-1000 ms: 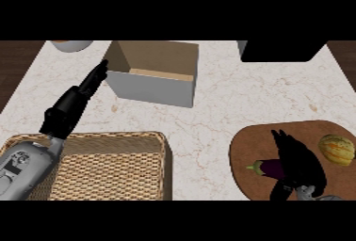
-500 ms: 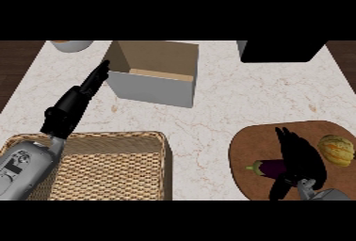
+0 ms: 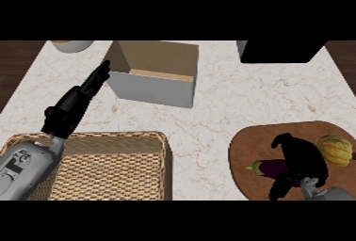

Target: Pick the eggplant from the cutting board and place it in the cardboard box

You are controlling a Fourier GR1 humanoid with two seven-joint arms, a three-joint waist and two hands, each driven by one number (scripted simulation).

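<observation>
Eggplant (image 3: pixel 270 167) lying on cutting board (image 3: pixel 250 146) at 4 o'clock, right hand (image 3: pixel 300 157) curled over it, fingers wrapping its body, squash (image 3: pixel 335 150) just beside, box (image 3: pixel 156 70) open at 12 o'clock, left hand (image 3: pixel 75 100) straight-fingered beside box, basket (image 3: pixel 111 160) at 8 o'clock

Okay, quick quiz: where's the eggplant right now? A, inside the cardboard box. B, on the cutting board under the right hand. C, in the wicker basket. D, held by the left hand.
B: the eggplant lies on the cutting board, with the right hand over it; the box shows nothing inside.
</observation>
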